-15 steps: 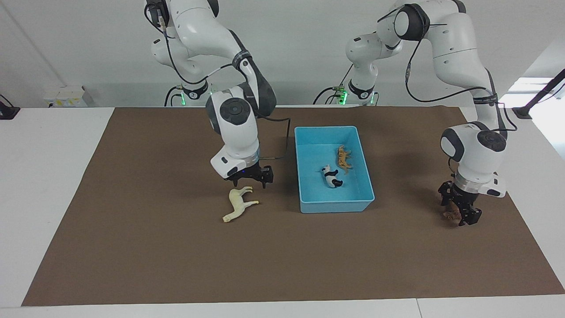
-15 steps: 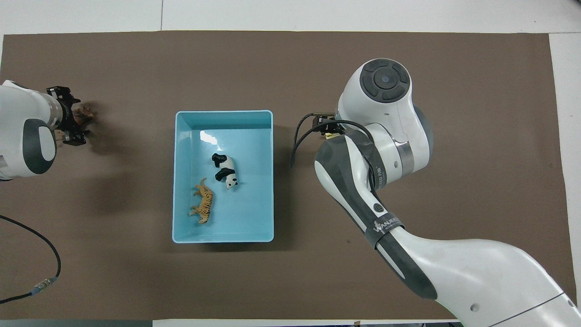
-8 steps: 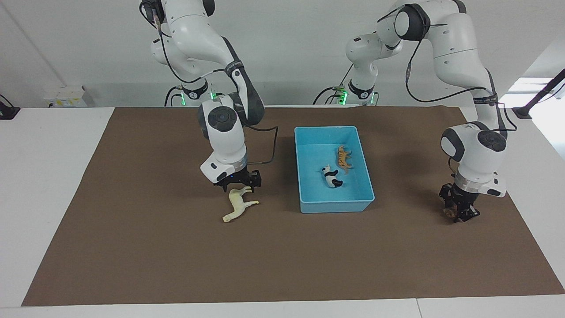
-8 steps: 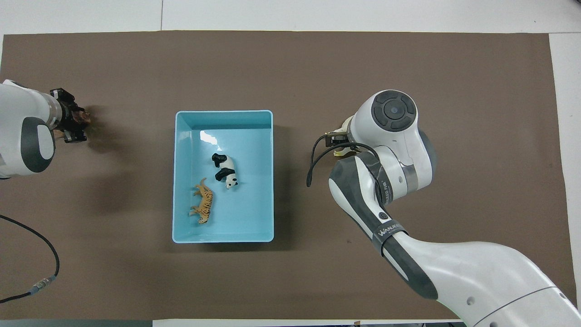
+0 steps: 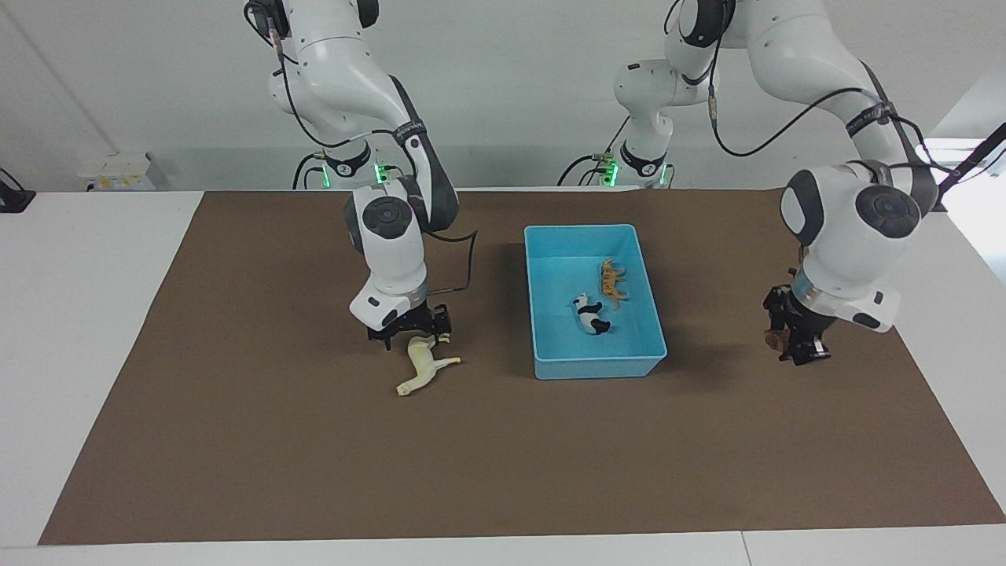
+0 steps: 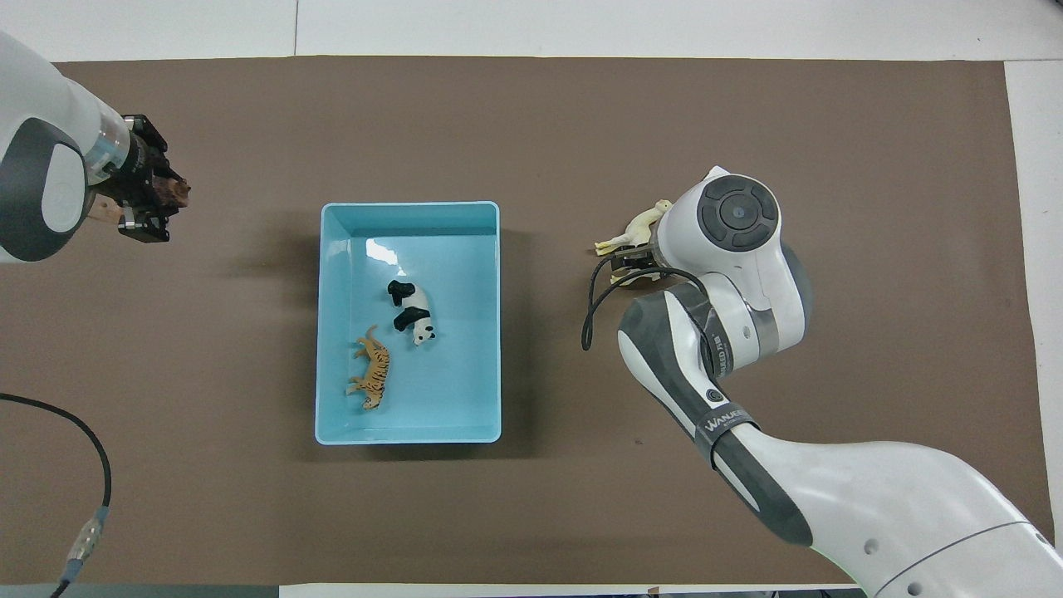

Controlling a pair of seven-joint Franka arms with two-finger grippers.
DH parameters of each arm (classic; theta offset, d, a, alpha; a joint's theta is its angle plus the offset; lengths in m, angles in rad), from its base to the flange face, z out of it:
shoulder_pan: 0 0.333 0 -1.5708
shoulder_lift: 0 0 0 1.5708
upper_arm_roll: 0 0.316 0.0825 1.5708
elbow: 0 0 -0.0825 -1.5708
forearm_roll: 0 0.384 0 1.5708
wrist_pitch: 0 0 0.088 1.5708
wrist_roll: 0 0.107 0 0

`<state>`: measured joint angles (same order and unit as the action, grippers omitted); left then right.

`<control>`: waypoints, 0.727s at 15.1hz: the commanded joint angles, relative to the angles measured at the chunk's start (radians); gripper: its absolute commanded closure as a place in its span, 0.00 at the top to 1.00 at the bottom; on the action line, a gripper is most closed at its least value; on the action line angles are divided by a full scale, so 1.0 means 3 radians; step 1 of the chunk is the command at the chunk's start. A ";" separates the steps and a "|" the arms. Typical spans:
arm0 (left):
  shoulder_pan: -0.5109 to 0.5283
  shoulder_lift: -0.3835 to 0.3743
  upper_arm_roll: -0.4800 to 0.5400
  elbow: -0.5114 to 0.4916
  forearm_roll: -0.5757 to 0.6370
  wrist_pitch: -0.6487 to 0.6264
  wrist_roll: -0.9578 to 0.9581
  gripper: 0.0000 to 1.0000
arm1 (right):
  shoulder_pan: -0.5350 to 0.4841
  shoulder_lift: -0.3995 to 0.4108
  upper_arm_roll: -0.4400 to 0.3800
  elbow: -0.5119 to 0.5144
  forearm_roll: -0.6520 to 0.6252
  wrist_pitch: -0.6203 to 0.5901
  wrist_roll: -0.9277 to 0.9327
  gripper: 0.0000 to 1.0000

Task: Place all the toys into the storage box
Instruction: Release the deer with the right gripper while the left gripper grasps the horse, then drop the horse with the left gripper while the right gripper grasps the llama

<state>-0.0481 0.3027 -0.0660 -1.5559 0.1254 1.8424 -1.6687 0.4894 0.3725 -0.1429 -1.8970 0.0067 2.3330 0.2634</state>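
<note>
In the facing view the left hand (image 5: 794, 346), raised off the counter (image 5: 275, 440) beside the storage box (image 5: 595, 367), pinches the brown lion (image 5: 773, 339); carry it above the rim before release. The spread right hand (image 5: 420, 328) hangs over the cream horse (image 5: 422, 368). Overhead, tiger (image 6: 371, 379) and panda (image 6: 412, 312) already lie inside the box; nothing blocks the way.

A white table (image 5: 78, 314) is carrying a brown mat (image 5: 471, 440) that is covering most of its top. A plain white wall (image 5: 511, 79) is rising past the table. A small white box (image 5: 118, 171), perhaps a power unit, is sitting by the wall. Bright light is coming in through what looks like a window (image 5: 943, 157) at the left arm's end.
</note>
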 commanded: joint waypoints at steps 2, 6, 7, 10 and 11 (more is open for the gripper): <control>-0.0677 -0.0369 0.0031 -0.0345 -0.0162 -0.0230 -0.0077 0.00 | -0.0005 -0.0050 0.0031 -0.0145 -0.0079 0.0103 -0.0075 1.00; -0.1153 -0.0660 0.0026 -0.1081 -0.0193 0.0310 -0.0271 0.00 | -0.0010 -0.0050 0.0031 -0.0171 -0.0074 0.0143 -0.0244 1.00; -0.1230 -0.0722 0.0026 -0.1260 -0.0213 0.0504 -0.0363 0.00 | -0.0010 -0.0050 0.0031 -0.0206 -0.0079 0.0215 -0.0249 1.00; -0.1466 -0.0845 0.0031 -0.1563 -0.0213 0.0818 -0.0482 0.50 | -0.0015 0.0052 0.0031 -0.0191 -0.0074 0.0424 -0.0249 1.00; -0.1451 -0.0845 0.0036 -0.1563 -0.0213 0.0818 -0.0461 0.95 | -0.0015 0.0083 0.0031 -0.0191 -0.0074 0.0521 -0.0249 1.00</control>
<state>-0.4704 0.1150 -0.0778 -1.9549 0.0760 2.0548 -1.8092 0.4937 0.3817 -0.1392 -1.9419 0.0054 2.4283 0.2051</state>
